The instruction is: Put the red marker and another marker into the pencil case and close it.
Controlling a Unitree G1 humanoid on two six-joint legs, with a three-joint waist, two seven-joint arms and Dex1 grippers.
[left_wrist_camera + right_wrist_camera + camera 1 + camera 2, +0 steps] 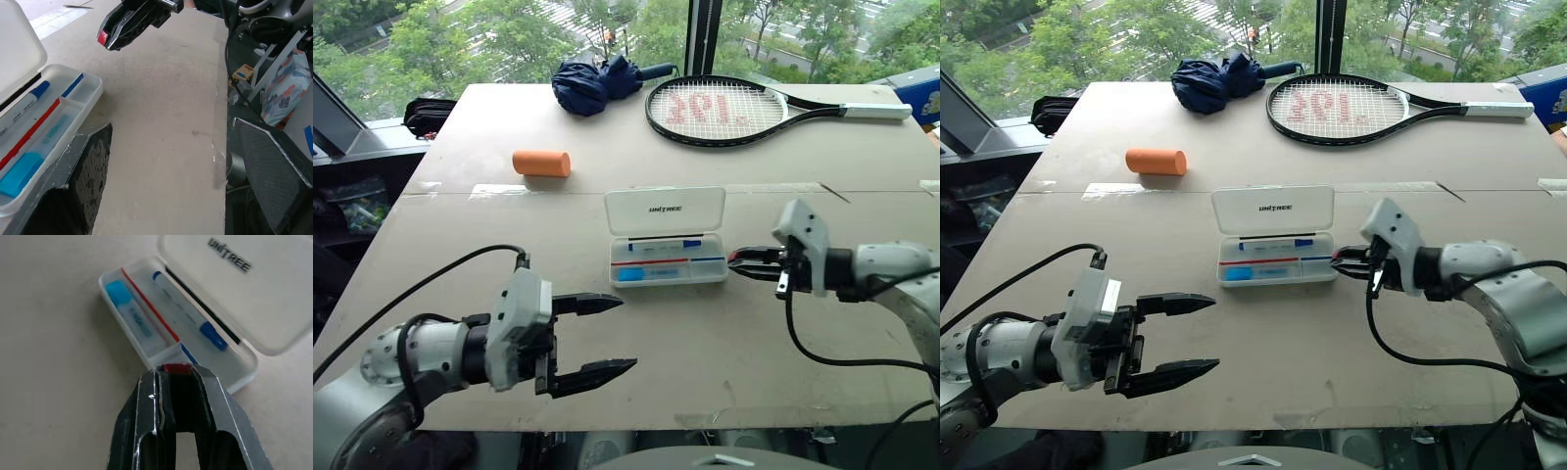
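Right gripper (740, 262): fingers pinched on a small red-tipped object, apparently the red marker (177, 367), though little of it shows.
Pencil case (667, 245): open on the tabletop (705, 343), lid upright at 12 o'clock; tray just beside the right fingers, at their 9 o'clock.
Case axis: long side runs 3 to 9 o'clock, in line with the right fingers.
Tray contents: blue-capped marker (188, 316), thin red-and-blue pencil, light blue-capped highlighter.
Left gripper (597, 338): fingers spread wide, empty, farther off at the case's 7 o'clock.
Nearer arm: right.

Raised lid (666, 211) blocks pencil case (668, 262) rear; front clear.
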